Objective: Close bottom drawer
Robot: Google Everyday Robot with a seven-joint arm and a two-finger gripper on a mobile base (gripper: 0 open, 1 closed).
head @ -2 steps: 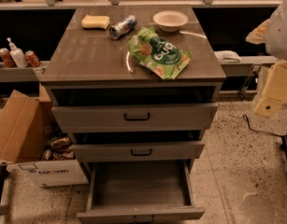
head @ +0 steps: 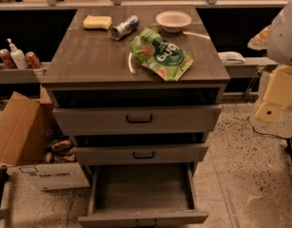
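Observation:
The bottom drawer [head: 142, 188] of the grey-brown cabinet [head: 88, 56] stands pulled far out toward me, its plain grey inside showing and bare. Its front panel [head: 143, 218] lies at the lower edge of the view, with the handle mostly cut off. The middle drawer [head: 143, 154] and the top drawer [head: 138, 119] each stick out a little, with a dark gap above. My gripper [head: 270, 109] hangs as a cream-yellow piece at the right edge, level with the top drawer and well off to the cabinet's right, touching nothing.
On the cabinet top lie a yellow sponge [head: 97, 22], a can on its side [head: 125, 27], a white bowl [head: 173, 20] and a green snack bag [head: 160, 54]. Cardboard boxes [head: 19, 134] stand on the floor at the left. Speckled floor [head: 245, 175] lies at the right.

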